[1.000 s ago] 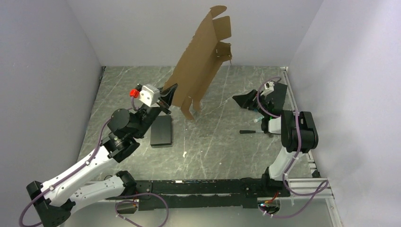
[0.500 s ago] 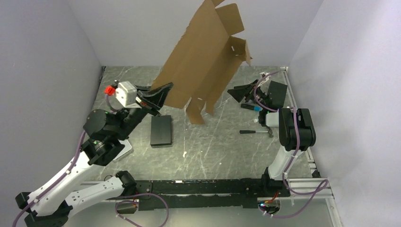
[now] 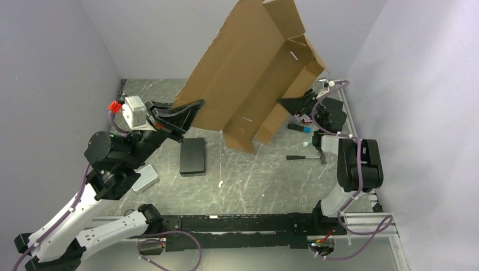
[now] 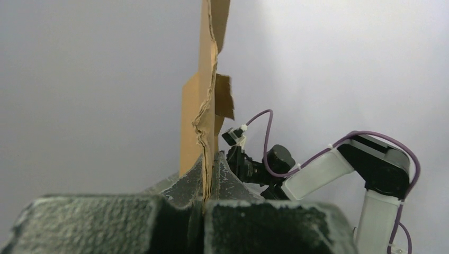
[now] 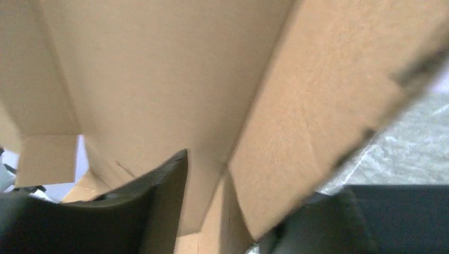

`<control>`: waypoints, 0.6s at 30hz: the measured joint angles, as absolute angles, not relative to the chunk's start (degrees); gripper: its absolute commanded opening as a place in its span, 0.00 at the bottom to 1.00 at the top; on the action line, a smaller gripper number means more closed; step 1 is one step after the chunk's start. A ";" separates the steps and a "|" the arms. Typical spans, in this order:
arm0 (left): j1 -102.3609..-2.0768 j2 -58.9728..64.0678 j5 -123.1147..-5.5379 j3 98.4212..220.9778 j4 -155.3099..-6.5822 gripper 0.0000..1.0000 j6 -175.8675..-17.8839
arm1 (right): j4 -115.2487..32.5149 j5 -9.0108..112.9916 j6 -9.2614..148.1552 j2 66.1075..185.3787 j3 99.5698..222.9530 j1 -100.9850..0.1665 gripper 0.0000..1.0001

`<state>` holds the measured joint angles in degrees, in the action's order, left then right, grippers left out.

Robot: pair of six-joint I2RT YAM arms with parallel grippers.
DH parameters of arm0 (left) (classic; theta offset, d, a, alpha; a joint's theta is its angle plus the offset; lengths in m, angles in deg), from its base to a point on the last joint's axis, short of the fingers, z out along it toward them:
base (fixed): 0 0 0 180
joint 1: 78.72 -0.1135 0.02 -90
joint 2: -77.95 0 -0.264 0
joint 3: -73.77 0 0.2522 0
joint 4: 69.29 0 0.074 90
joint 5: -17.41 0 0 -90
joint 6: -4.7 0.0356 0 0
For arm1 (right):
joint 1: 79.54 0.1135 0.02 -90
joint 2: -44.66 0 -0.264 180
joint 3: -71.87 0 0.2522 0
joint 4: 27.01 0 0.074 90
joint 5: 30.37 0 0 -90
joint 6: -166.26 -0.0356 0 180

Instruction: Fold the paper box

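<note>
The paper box, a big brown die-cut sheet with its flaps half unfolded, hangs tilted high above the table. My left gripper is shut on its lower left edge. In the left wrist view both fingertips pinch the cardboard edge, which rises straight up. My right gripper reaches the sheet's right side flap from below. In the right wrist view the cardboard fills the frame. A flap sits between my right gripper's parted jaws and covers only the tip of the right finger. A gap shows beside the left finger.
A black rectangular block lies on the marbled table under the sheet. A small grey tin sits by the left arm. A dark-handled hammer and a blue-tipped item lie near the right arm. Pale walls stand on three sides.
The left arm has lifted and turned the paper box, bringing it nearer the camera. The right gripper has risen to the box's right flap and its jaws have narrowed.
</note>
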<state>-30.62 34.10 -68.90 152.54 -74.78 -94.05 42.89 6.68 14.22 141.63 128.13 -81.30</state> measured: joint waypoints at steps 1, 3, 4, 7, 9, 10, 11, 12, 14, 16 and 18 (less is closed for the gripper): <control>-30.62 34.23 -69.10 152.52 -74.78 0.00 -94.03 | 43.10 6.55 13.59 140.52 128.08 -81.38 0.30; -30.62 34.71 -69.76 152.35 -74.78 0.00 -93.98 | 43.39 6.55 13.13 138.61 127.78 -81.65 0.15; -30.62 35.10 -70.19 152.11 -74.73 0.00 -93.96 | 43.52 6.46 13.08 137.43 127.38 -81.84 0.06; -30.62 36.22 -71.42 150.86 -74.78 0.00 -93.48 | 43.65 6.27 13.67 134.79 126.45 -82.17 0.00; -30.62 36.96 -72.77 149.83 -74.80 0.00 -92.65 | 41.62 6.25 15.53 132.45 125.92 -82.37 0.00; -30.62 37.18 -73.49 149.35 -74.86 0.00 -92.10 | 39.37 6.36 17.59 130.92 125.81 -82.41 0.00; -30.62 37.29 -74.22 148.83 -74.93 0.10 -91.58 | 36.11 6.46 20.23 129.06 125.70 -82.45 0.00; -30.62 37.44 -74.92 148.22 -74.97 0.23 -90.88 | 32.64 6.60 23.09 127.29 125.66 -82.45 0.00; -30.62 38.10 -77.01 146.07 -75.56 0.47 -89.44 | 24.99 7.14 30.00 123.31 125.61 -82.45 0.00; -30.62 38.88 -78.85 143.23 -76.57 0.66 -87.65 | 18.23 7.54 37.54 119.93 125.55 -82.65 0.00; -30.62 39.63 -80.31 139.80 -77.64 0.82 -85.92 | 13.79 7.21 44.19 118.13 125.26 -82.96 0.00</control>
